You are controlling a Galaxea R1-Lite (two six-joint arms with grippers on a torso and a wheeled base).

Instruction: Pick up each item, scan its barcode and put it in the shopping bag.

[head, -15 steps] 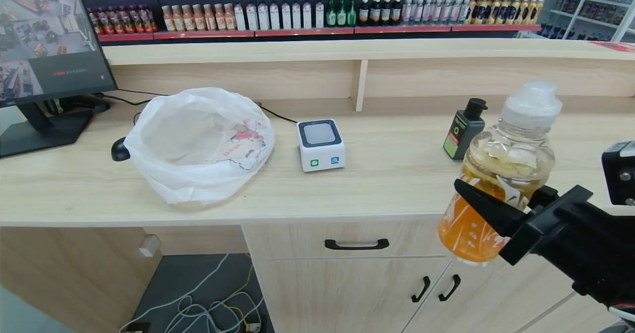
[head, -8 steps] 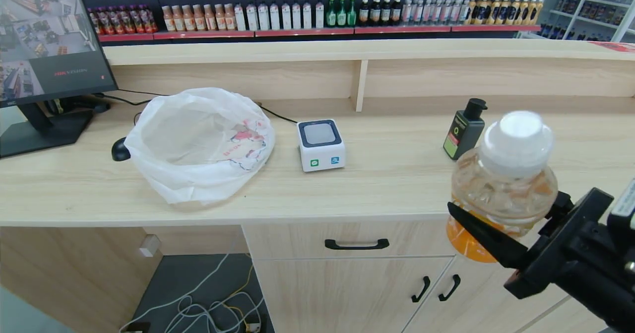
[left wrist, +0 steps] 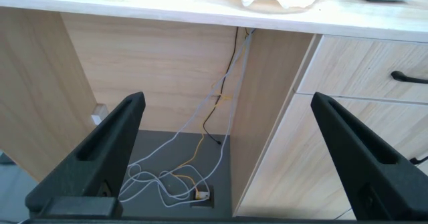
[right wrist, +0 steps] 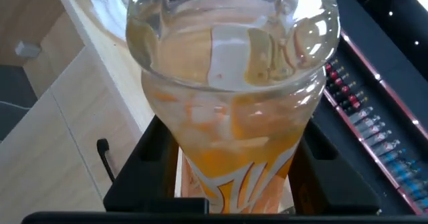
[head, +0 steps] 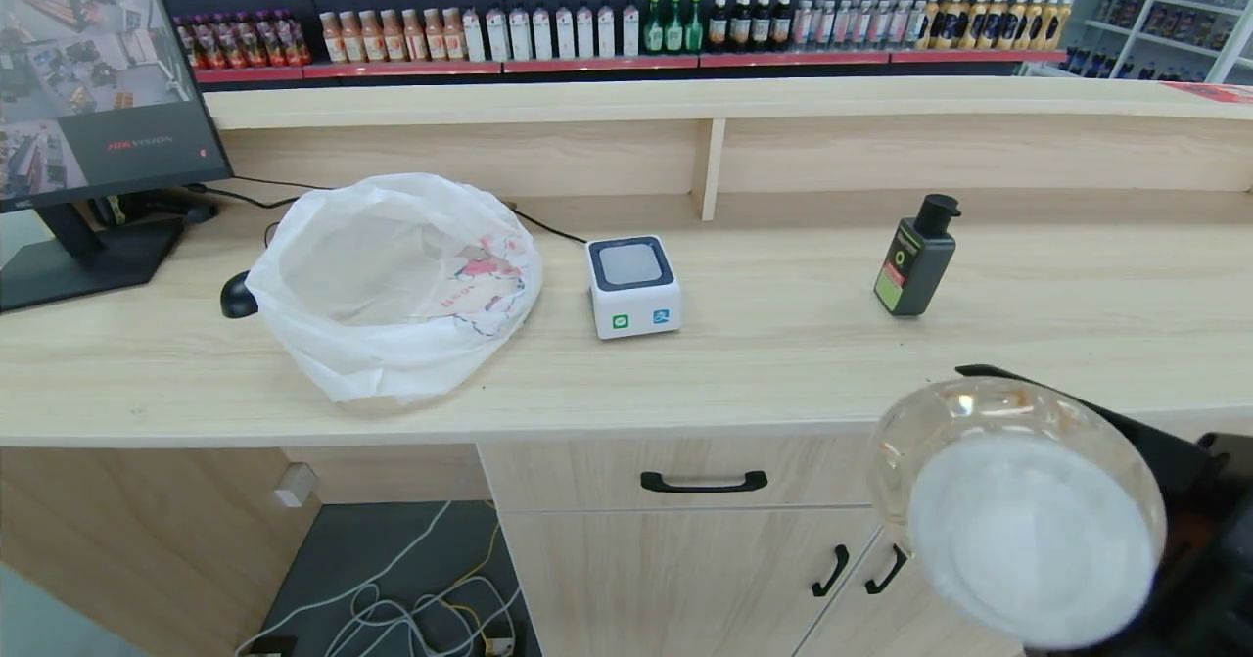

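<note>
Orange juice bottle (head: 1018, 510), white cap tipped toward the head camera, hangs off the counter's (head: 764, 363) front edge at right, clamped in the right gripper (right wrist: 231, 177). On the counter: dark pump bottle (head: 915, 258), scanner (head: 632, 285), white shopping bag (head: 392, 285). Left gripper (left wrist: 234, 144), fingers spread, faces the cabinet (left wrist: 167, 70).

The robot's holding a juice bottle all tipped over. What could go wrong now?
1. The juice bottle lies tipped in the right gripper, cap toward the head camera; it might slip out and drop.
2. Carrying it to the scanner could knock over the dark pump bottle standing nearby on the counter.
</note>
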